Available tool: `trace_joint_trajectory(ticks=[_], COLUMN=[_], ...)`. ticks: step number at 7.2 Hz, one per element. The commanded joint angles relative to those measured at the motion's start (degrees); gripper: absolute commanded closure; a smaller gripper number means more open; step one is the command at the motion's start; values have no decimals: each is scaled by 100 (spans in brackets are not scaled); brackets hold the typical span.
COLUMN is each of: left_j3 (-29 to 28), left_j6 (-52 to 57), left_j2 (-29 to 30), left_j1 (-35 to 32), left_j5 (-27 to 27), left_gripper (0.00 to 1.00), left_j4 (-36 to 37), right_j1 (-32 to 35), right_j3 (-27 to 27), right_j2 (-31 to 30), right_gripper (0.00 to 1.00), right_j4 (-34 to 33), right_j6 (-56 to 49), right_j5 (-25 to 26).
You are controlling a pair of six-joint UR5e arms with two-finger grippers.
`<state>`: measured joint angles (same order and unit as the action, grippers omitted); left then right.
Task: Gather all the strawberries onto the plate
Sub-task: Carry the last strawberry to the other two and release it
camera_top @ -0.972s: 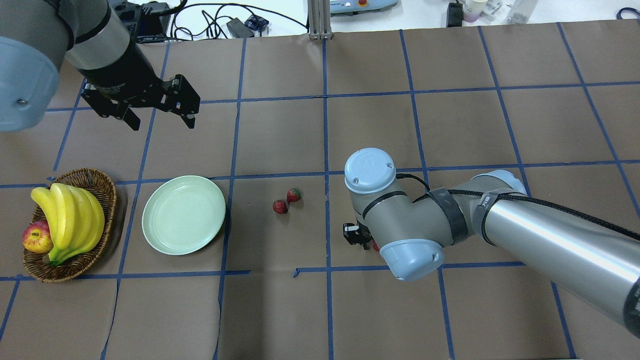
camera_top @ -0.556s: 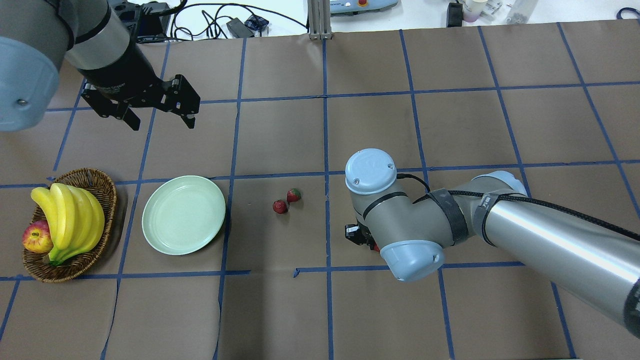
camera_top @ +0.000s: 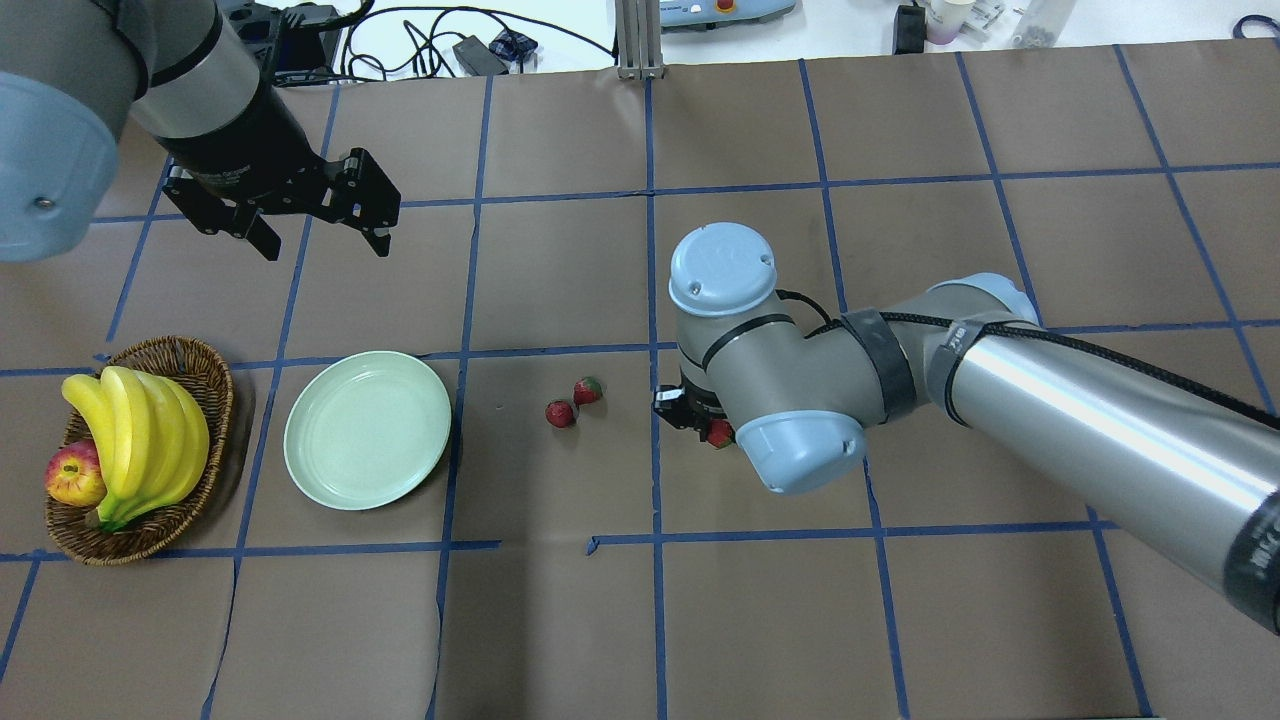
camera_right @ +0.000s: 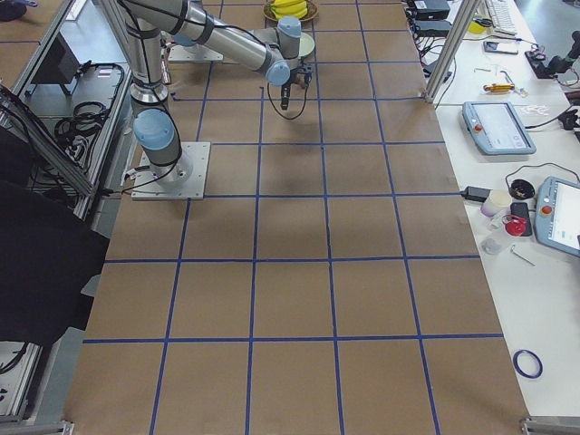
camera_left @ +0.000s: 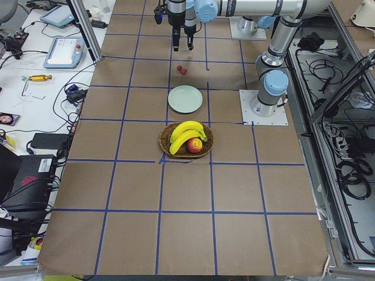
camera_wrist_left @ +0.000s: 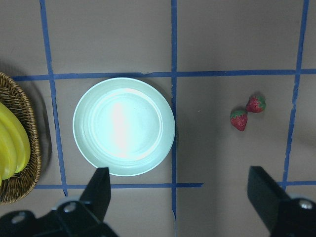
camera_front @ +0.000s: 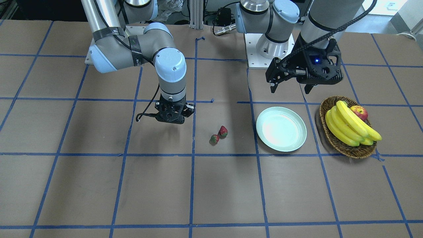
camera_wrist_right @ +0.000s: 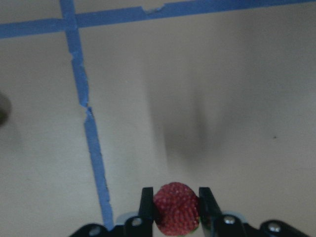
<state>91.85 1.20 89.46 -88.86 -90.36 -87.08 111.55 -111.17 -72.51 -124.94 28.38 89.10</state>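
Status: 0 of 3 in the plate.

Right gripper (camera_wrist_right: 175,198) is closed down to berry width, with one strawberry (camera_wrist_right: 177,211) pinched between the fingers (camera_wrist_right: 146,203). The right wrist view shows it cleanly: red body seated between both pads, with bare brown paper and a soft shadow below. I read that as lifted clear of the table, though none of the views settles the height.

From overhead, only a red sliver of that berry shows under the right wrist. It sits just across the blue tape line from the other two, and well apart from the plate (camera_top: 367,430).

The other two strawberries, (camera_top: 560,413) and (camera_top: 588,390), lie on the paper, close together and maybe touching. They're between the held berry and the plate.

The plate has nothing on it; its surface is bare in the left wrist view.

Left gripper (camera_top: 322,240) hangs above the table beyond the plate, spread wide, holding nothing. Its camera looks straight down on the plate and the loose pair.

The basket (camera_top: 205,365) with bananas (camera_top: 140,430) and an apple (camera_top: 72,475) sits beside the plate on the far side from the berries. It's not part of this job.

Remaining, as I judge it: carry and drop this berry, then two more pick-and-place cycles. It's roughly a sixth done, with one grasp made and no placements.
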Motion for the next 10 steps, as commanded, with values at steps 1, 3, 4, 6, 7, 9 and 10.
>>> trace_joint_trajectory(ticks=[1, 3, 4, 6, 7, 9, 10], left_j3=[-9, -9, -9, -1, -1, 8, 8], left_j6=[3, -6, -6, 3, 3, 3, 12], left_j2=[1, 1, 1, -7, 1, 1, 1], left_j1=[0, 0, 0, 0, 0, 0, 0], left_j5=[0, 0, 9, -8, 0, -8, -8], left_gripper=[0, 0, 0, 0, 0, 0, 0], left_j4=[7, 7, 7, 7, 7, -2, -2], right_j1=[356, 578, 578, 578, 578, 474, 168], right_j3=[532, 851, 851, 851, 851, 887, 930], right_j2=[560, 904, 966, 976, 941, 731, 443], right_gripper=[100, 99, 99, 17, 0, 0, 0], right_j4=[-195, -206, -206, -206, -206, -110, 108], right_j6=[578, 660, 660, 651, 651, 502, 397], right_j5=[-524, -857, -1051, -1053, -992, -686, -623])
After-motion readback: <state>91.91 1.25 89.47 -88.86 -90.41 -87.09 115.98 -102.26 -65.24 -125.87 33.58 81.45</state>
